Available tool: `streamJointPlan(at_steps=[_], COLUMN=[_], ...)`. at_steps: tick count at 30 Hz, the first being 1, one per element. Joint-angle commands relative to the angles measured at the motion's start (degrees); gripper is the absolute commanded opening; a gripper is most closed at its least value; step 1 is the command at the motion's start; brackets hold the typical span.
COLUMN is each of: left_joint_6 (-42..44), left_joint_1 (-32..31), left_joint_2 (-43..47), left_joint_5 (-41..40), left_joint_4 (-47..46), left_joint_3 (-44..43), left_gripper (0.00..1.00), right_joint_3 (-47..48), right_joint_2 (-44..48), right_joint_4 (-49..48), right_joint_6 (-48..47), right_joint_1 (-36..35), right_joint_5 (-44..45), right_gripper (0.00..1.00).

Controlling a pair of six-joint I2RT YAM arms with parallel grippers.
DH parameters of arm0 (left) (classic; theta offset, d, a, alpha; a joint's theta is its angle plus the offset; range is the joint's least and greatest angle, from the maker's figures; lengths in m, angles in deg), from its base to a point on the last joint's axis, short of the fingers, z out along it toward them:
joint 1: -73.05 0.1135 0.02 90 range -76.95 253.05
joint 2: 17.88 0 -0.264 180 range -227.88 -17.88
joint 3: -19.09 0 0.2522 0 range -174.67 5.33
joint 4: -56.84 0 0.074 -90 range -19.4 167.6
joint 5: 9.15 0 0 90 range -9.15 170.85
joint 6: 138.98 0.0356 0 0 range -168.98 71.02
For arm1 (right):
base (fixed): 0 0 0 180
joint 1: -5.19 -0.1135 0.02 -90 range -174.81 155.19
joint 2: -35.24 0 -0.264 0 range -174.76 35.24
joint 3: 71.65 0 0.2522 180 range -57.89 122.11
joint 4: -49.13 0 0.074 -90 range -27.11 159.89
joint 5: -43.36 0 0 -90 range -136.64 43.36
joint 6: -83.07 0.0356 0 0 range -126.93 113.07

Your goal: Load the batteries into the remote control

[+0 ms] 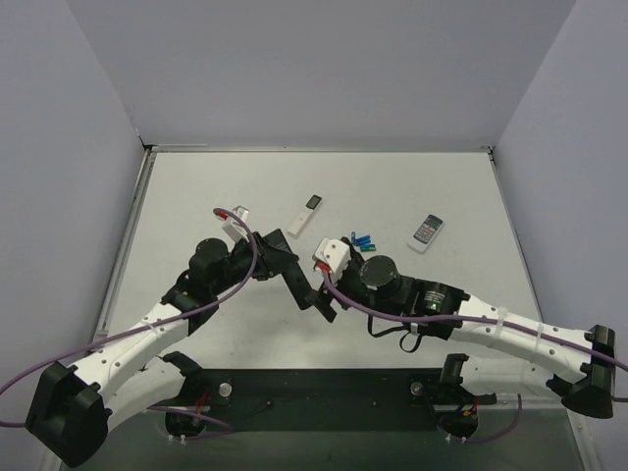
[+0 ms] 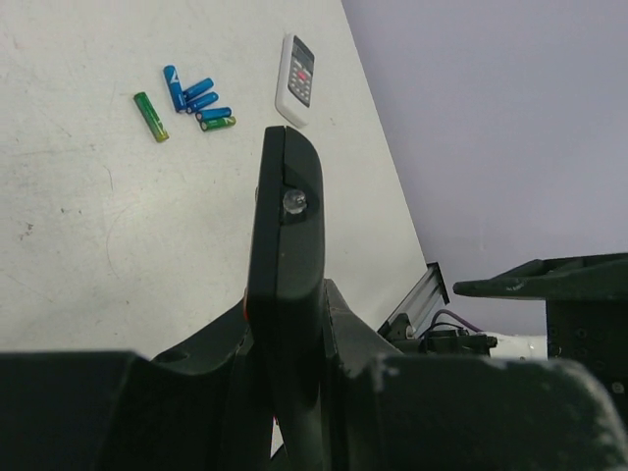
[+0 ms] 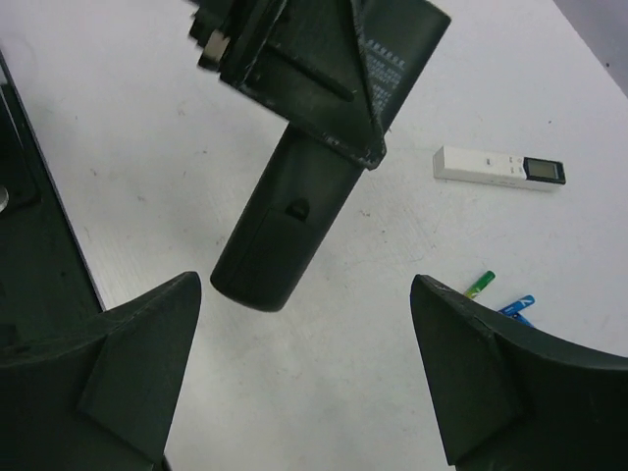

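My left gripper [image 1: 285,265] is shut on the long black remote control [image 1: 297,280] and holds it above the table, gripped by its front and back. In the left wrist view the remote [image 2: 285,226] stands edge-on between the fingers [image 2: 373,334]. In the right wrist view its back [image 3: 285,226], with the battery cover, faces the camera. My right gripper [image 3: 304,287] is open and empty, its fingers just below the remote's free end [image 1: 324,302]. Green batteries [image 2: 150,116] lie on the table among blue cells [image 2: 186,93], and one green battery [image 3: 480,285] shows in the right wrist view.
A slim white stick remote [image 1: 306,214] lies at the back centre, also in the right wrist view [image 3: 500,167]. A short white remote with a grey keypad [image 1: 427,233] lies right of the cell pile [image 1: 361,240]. Grey walls enclose the table.
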Motion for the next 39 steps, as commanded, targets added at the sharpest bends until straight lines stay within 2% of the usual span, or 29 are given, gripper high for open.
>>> streamJointPlan(at_steps=[1, 4, 8, 10, 13, 19, 25, 32, 39], left_joint_6=[2.37, 3.94, 8.34, 10.36, 11.25, 12.48, 12.48, 12.65, 12.65], left_joint_1=[-0.91, -3.45, -7.50, -8.90, -9.17, -10.05, -10.58, -11.11, -11.37], left_joint_2=[4.45, 7.44, 10.26, 11.23, 12.11, 14.39, 14.83, 14.74, 14.66], left_joint_5=[-4.92, -13.26, -23.19, -25.05, -25.67, -27.70, -28.58, -29.46, -30.07], left_joint_4=[-9.50, -14.25, -19.09, -21.37, -23.49, -26.83, -27.80, -27.98, -28.42], left_joint_3=[4.35, 8.14, 12.97, 14.03, 15.18, 17.64, 18.08, 18.17, 17.91], left_gripper=[0.00, 0.00, 0.00, 0.00, 0.00, 0.00, 0.00, 0.00, 0.00], right_joint_3=[8.94, 10.10, 10.98, 11.68, 12.91, 12.21, 11.25, 10.28, 9.75], right_joint_2=[-5.81, -8.89, -11.88, -12.85, -14.78, -16.98, -18.74, -20.15, -21.29], right_joint_4=[1.40, 4.13, 5.00, 5.27, 5.19, 6.07, 3.88, -0.69, -0.88], right_joint_6=[20.42, 32.37, 40.59, 42.09, 42.18, 49.91, 54.83, 57.39, 58.53], right_joint_1=[0.65, 1.00, 1.44, 1.53, 1.53, 3.38, 5.14, 5.66, 6.02], right_joint_5=[7.16, 11.38, 14.46, 14.91, 14.72, 15.08, 11.75, 9.11, 7.88], right_gripper=[0.82, 0.83, 0.83, 0.82, 0.82, 0.76, 0.74, 0.72, 0.70])
